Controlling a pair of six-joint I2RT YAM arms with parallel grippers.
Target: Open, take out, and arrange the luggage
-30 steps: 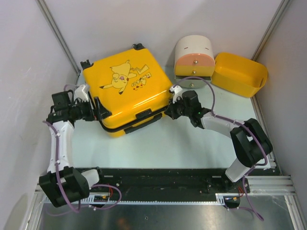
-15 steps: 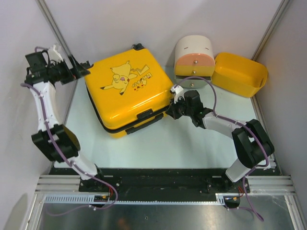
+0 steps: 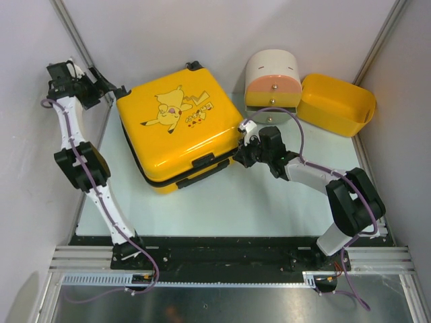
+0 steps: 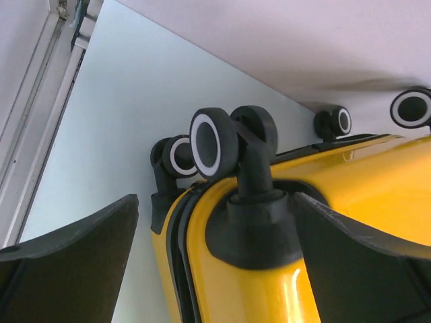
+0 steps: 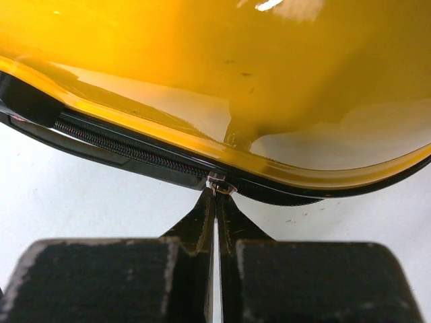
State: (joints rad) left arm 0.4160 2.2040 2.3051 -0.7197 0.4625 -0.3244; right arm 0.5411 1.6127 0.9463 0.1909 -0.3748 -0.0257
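Luggage: the luggage [image 3: 178, 128] lies flat on the worktop [image 3: 222, 195], left of centre. Its print faces up, the lid is shut, and it is turned so one corner points toward the arms.
Wheels: the wheels [image 4: 212, 142] are on the far-left edge, close to the back wall.
Right hand: the right hand [image 5: 215, 202] has its fingers pressed together, pinching the zip pull [image 5: 219, 184] at the luggage's right-hand corner.
Left hand: the left hand [image 3: 108, 94] is spread wide and holds nothing. It hovers at the far-left wheel corner, one finger on each side of that corner, and I see no contact.
Key relation: the luggage lies to the left of and beyond the right hand, and the black zip seam passes straight across its fingertips.
Seam axis: from the pull the seam runs level with the worktop along the near side wall, and the other way around the corner toward the far side.
Nearer arm: the right arm is already on the zip. The left is at the opposite corner, placed to brace the shell.
Step in hand: likely unzipping. The pull probably has to travel along the seam line, not away from the shell.
Nearby: the drawer cabinet [image 3: 273, 87] stands just beyond the right hand, with the yellow bin [image 3: 337, 104] beside it. Both are apart from the luggage.
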